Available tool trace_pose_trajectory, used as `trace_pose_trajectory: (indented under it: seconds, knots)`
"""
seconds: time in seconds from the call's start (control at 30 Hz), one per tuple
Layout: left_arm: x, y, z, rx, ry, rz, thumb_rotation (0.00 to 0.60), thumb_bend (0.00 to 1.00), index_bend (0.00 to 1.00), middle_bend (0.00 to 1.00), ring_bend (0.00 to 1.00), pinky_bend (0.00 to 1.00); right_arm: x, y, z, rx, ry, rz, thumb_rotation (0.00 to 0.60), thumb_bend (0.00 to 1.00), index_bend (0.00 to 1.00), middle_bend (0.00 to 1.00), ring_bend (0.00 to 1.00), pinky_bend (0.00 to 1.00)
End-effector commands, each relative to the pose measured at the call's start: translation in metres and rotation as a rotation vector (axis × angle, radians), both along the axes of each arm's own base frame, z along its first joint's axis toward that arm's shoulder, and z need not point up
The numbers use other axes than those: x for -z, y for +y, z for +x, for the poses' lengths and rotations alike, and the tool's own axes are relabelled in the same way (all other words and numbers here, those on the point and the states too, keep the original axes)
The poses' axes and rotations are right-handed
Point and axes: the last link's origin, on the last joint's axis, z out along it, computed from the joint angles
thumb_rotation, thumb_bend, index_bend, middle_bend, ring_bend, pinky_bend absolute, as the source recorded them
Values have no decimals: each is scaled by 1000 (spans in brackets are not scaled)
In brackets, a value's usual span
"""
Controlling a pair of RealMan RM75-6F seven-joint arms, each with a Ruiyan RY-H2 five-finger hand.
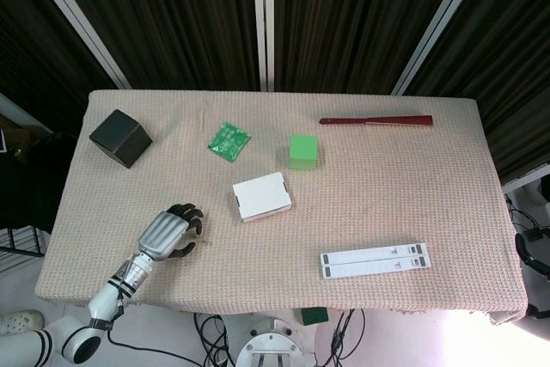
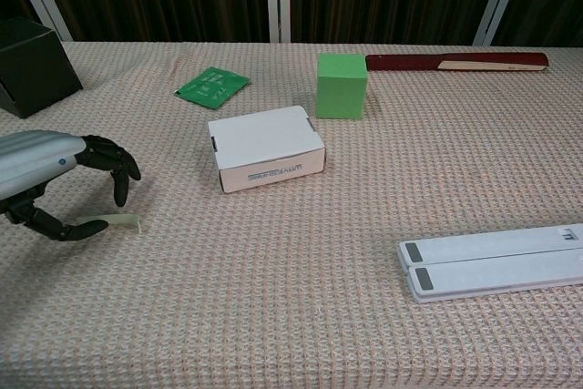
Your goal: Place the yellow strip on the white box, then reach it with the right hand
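My left hand [image 2: 55, 184] hangs low over the near left part of the table [image 1: 430, 212], its dark fingers [image 2: 114, 166] curled downward like a claw. The strip [image 2: 114, 221] lies flat on the cloth right under them, a thin pale yellow sliver poking out past my lower fingertips. From the chest view a lower fingertip seems to meet its near end, but I cannot tell whether I am pinching it or only touching it. In the head view the strip shows faintly between my thumb and fingers. My right hand shows only at the far right edge of the head view.

The box [image 2: 266, 147] sits well apart from my hand, off to its right and a little further back, near the middle of the table. It is a flat white carton with smooth faces, a line of small print on its front side and dark marks at its corners.

The cloth is a beige waffle weave, rough and evenly ribbed. A smooth green cube [image 2: 342, 85] stands just behind the box, and a flat green packet [image 2: 211, 85] lies to that cube's left. A matte black cube [image 1: 120, 137] sits at the far left corner. A long dark red stick [image 1: 375, 120] lies along the far edge. Two long white bars [image 1: 375, 260] lie side by side, touching, at the near right
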Motion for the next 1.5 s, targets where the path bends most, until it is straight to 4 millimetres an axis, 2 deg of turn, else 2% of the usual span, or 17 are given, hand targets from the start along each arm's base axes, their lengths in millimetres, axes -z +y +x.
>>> trace_pose_trajectory:
  seconds: [0.03,1.0,1.5]
  knots:
    - [2,0,0,-2,4,-5,600,296,484,275,172,231,0,0,-1,4,-2,2,572,333,0,0,0,0]
    - [7,2,0,-1,17,-19,600,297,529,278,172,232,4,-3,-4,19,3,20,573,343,0,0,0,0]
    - [8,4,1,-7,19,-24,600,369,567,282,172,234,4,-5,-6,28,5,20,574,345,0,0,0,0]
